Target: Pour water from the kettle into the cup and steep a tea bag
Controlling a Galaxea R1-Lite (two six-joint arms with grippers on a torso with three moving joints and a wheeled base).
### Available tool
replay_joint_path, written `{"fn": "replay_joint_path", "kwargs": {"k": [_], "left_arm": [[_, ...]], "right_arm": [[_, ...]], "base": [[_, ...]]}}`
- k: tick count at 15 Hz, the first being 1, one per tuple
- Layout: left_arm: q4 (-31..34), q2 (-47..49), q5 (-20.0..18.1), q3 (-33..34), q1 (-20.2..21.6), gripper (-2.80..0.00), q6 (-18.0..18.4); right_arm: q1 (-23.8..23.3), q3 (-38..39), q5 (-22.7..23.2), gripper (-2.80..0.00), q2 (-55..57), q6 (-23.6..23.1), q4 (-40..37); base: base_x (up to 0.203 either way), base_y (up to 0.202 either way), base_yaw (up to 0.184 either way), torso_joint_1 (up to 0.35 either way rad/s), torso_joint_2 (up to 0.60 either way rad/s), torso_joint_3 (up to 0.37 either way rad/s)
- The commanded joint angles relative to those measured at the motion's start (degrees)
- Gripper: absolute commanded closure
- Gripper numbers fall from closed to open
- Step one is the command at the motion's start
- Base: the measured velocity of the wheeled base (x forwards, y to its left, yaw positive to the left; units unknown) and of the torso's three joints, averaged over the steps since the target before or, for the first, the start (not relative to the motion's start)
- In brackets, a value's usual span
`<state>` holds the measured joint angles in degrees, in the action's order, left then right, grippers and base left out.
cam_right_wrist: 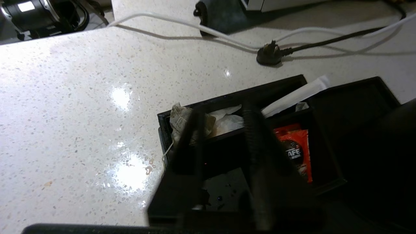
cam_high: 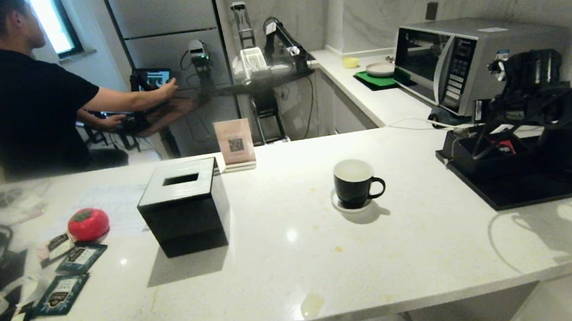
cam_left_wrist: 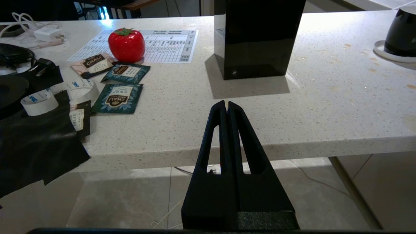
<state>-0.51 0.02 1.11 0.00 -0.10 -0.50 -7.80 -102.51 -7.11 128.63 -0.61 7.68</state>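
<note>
One right gripper (cam_right_wrist: 224,120), jaws part-open and empty, above the organiser's (cam_right_wrist: 234,97) tea bag (cam_right_wrist: 182,122); fetching step; next, descend and pinch. Left gripper (cam_left_wrist: 226,105) shut, parked.

My right hand (cam_right_wrist: 224,113) fingers parted over black organizer box (cam_right_wrist: 247,156), tea bag (cam_right_wrist: 183,122) inside, speckled surface (cam_right_wrist: 65,113) alongside

I see a pale speckled counter (cam_high: 296,264). On it sit a black tissue box (cam_high: 185,207), the cup (cam_high: 355,182) on its white saucer (cam_high: 352,206), and a black tray (cam_high: 530,187) at the right. At the left lie a red tomato (cam_high: 88,224), teal sachets (cam_high: 71,270) and a printed sheet (cam_left_wrist: 152,45).
</note>
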Motion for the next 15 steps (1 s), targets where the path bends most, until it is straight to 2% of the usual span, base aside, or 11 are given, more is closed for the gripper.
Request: {"fn": "replay_joint_path", "kwargs": {"k": [1, 6, 10, 15], "left_arm": [[0.0, 0.0, 0.0, 0.0, 0.0, 0.00, 0.0], [0.0, 0.0, 0.0, 0.0, 0.0, 0.00, 0.0], [0.0, 0.0, 0.0, 0.0, 0.0, 0.00, 0.0], [0.0, 0.0, 0.0, 0.0, 0.0, 0.00, 0.0]], "right_arm": [[0.0, -2.6, -0.3, -2.80, 3.2, 0.3, -1.0], [-0.1, -5.7, -2.9, -2.80, 6.8, 0.1, -0.8], [-0.4, -8.8, -3.1, -2.80, 9.4, 0.1, -0.6], [-0.6, -8.8, -3.0, -2.80, 10.8, 0.2, -0.2]], "base": [[0.000, 0.000, 0.000, 0.000, 0.00, 0.000], [0.000, 0.000, 0.000, 0.000, 0.00, 0.000], [0.000, 0.000, 0.000, 0.000, 0.00, 0.000], [0.000, 0.000, 0.000, 0.000, 0.00, 0.000]]}}
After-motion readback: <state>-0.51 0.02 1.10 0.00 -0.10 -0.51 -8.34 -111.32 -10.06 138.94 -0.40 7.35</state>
